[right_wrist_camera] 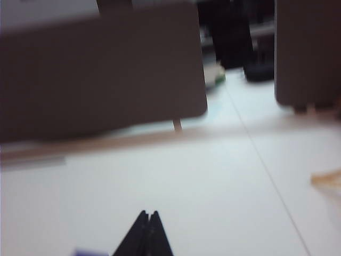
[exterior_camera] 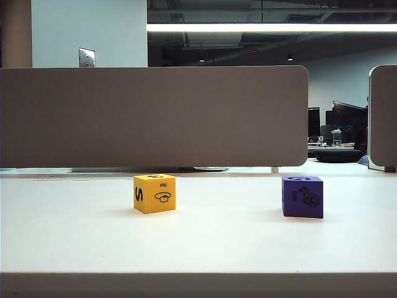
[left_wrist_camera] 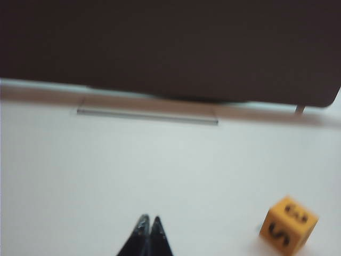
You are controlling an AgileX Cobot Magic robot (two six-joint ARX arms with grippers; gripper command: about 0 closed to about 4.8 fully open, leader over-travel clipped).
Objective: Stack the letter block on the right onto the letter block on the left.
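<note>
I have the purple block (exterior_camera: 303,196) sitting on the tabletop (exterior_camera: 198,248) well to the right of the yellow block (exterior_camera: 154,194), both flat on a face and well apart, with bare surface between them. The purple one is what I must lift. It looks like a small foam or light wooden cube: stiff enough to pinch, light, not fragile, and with matte faces that I judge will not slip much. I would take it across two opposite side faces, near mid-height, so it stays level for the stacking. It sits slightly turned relative to the yellow block, so the wrist will likely need a small twist to meet the faces squarely.

The right gripper (right_wrist_camera: 148,214) hangs above the tabletop on the near side of the purple block, its jaws pressed together with nothing between them. A sliver of purple shows at the edge of its wrist view; I think that is the block, though the picture is too blurred to be sure. The left gripper (left_wrist_camera: 149,219) hangs to the left of the yellow block, jaws likewise closed and empty.

Behind the yellow block stands a grey partition (exterior_camera: 155,118), well back. Nothing lies in the way between the blocks. The jaws must open before I descend.
</note>
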